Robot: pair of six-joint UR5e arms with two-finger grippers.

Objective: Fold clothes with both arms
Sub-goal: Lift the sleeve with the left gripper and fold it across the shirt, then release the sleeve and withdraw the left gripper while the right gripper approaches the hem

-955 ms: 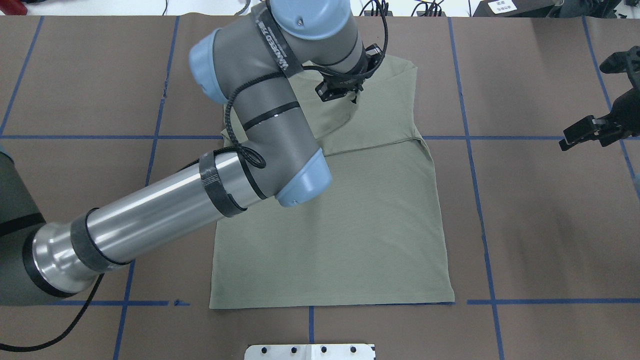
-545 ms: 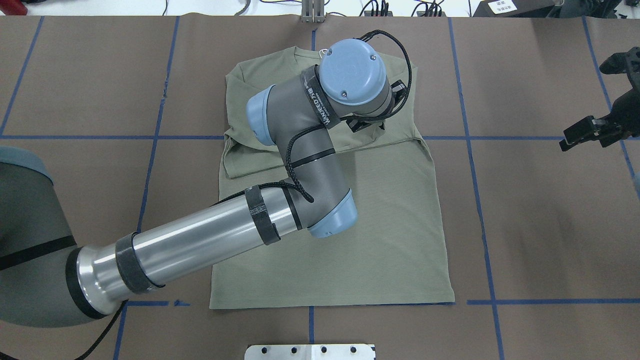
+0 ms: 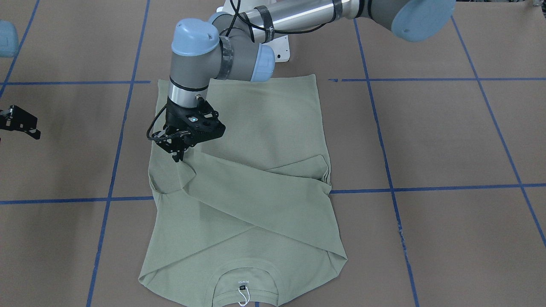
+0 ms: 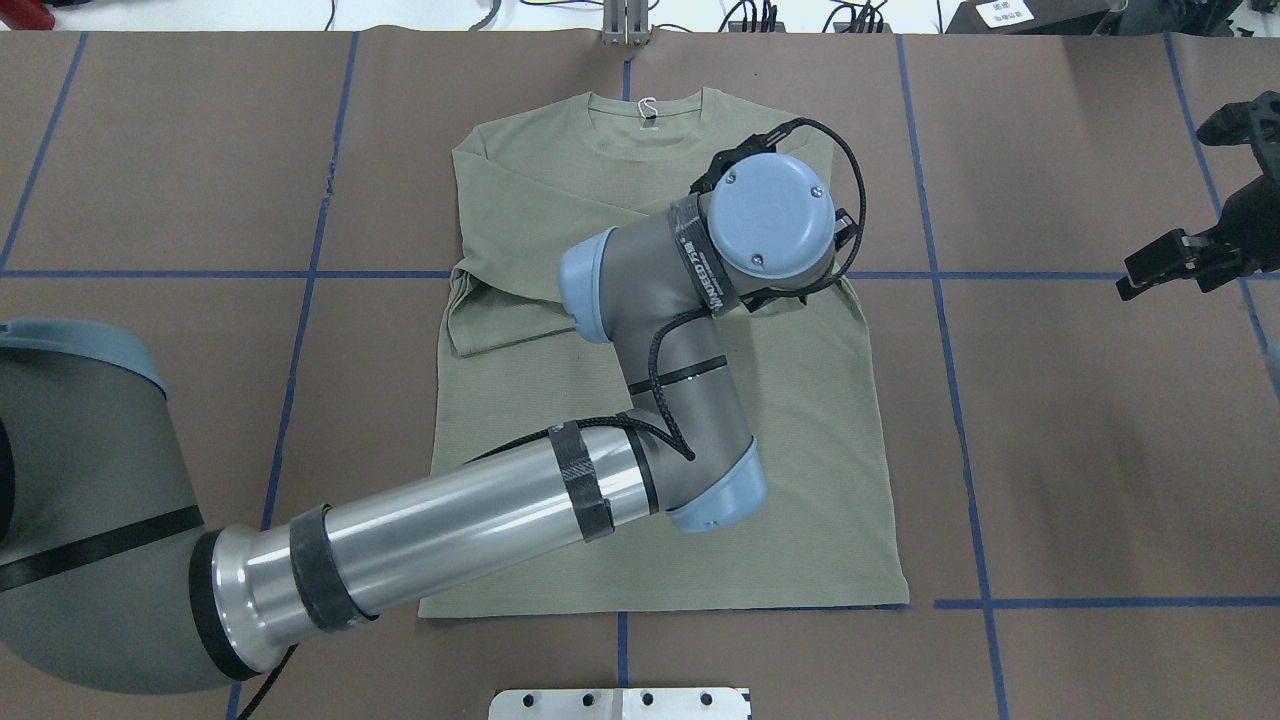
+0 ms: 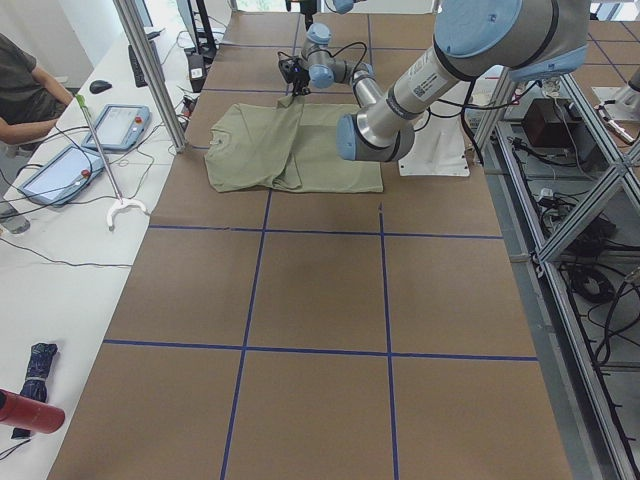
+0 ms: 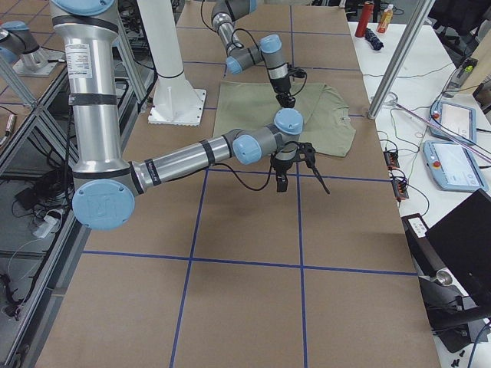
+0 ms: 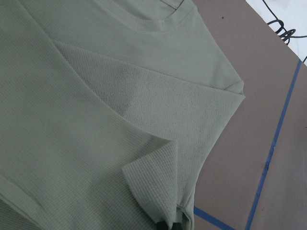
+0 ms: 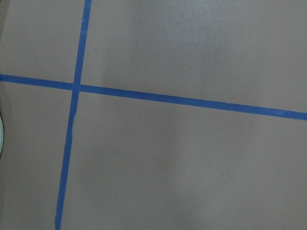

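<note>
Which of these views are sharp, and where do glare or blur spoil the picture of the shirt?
Overhead exterior: sharp, evenly lit; glare streaks on the left arm, which covers the middle of the shirt. Exterior front-facing: sharp, only faint shadow by the left gripper. Left wrist-mounted: crisp knit weave, but the dark tip of the fingers at the bottom edge is blurred. Right wrist-mounted: no shirt, only table.

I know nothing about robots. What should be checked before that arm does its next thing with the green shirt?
1. Left hand pinching the sleeve cuff: ok.
2. That cuff laid flat on the shirt: not ok, it tents upward.
3. Other sleeve folded across the chest: ok.
4. Right hand clear of the cloth, over bare table: ok.
5. Hem straight, body smooth: ok.
6. Cloth bunched beneath the left arm: cannot tell.
</note>
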